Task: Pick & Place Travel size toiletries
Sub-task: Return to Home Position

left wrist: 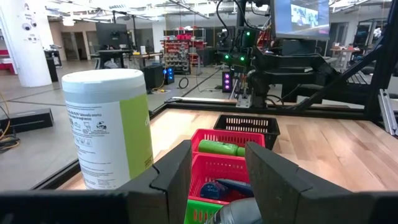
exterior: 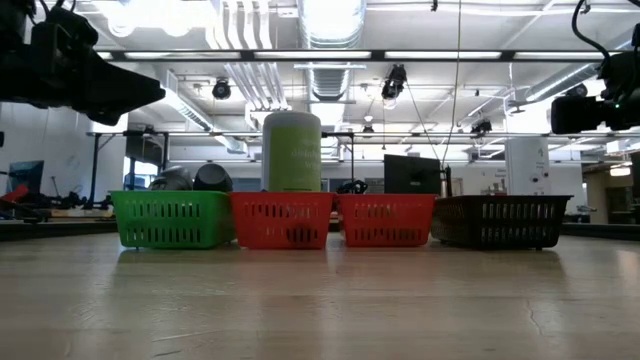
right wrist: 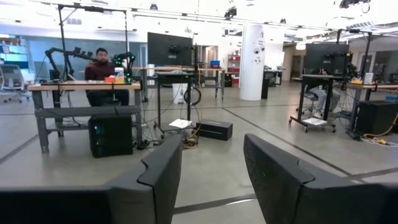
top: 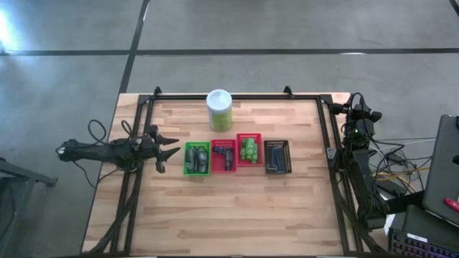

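Observation:
Four small mesh baskets stand in a row mid-table. The green basket holds grey tubes. The first red basket holds small dark tubes, and the second red basket holds bright green tubes. Dark-blue razors lie in the dark basket. My left gripper hovers open just left of the green basket, above table height, pointing along the row. My right gripper waits open at the table's right edge, facing the room.
A large white-and-green canister stands upright behind the baskets, toward the far edge. A black frame rail borders the table. Bare wood lies in front of the baskets. A person sits at a desk in the room beyond.

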Available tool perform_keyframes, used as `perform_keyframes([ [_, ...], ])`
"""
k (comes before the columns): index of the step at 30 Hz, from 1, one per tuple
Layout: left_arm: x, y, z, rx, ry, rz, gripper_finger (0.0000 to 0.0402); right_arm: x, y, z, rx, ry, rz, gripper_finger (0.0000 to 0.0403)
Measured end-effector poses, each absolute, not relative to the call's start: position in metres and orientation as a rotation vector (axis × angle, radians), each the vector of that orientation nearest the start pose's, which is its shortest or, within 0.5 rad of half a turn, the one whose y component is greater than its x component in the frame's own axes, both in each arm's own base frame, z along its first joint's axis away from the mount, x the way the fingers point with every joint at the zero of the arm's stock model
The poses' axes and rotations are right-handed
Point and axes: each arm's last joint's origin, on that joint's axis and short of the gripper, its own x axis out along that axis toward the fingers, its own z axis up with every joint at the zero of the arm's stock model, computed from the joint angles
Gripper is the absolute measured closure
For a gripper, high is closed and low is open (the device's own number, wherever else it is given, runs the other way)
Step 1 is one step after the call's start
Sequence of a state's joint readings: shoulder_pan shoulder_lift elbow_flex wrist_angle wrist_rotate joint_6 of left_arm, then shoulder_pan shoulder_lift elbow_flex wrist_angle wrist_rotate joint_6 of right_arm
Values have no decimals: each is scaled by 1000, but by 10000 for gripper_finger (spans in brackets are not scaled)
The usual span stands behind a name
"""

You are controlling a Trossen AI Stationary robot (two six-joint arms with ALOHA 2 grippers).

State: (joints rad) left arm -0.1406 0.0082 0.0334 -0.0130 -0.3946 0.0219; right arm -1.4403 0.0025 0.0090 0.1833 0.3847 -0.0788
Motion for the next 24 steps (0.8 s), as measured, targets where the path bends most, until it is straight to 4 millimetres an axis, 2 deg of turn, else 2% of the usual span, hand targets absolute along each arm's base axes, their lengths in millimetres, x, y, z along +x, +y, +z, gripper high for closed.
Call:
perform_keyframes([
  [24, 95, -2, 172, 20, -6, 254, 245, 1, -94, 184, -166, -117, -1826, 307],
])
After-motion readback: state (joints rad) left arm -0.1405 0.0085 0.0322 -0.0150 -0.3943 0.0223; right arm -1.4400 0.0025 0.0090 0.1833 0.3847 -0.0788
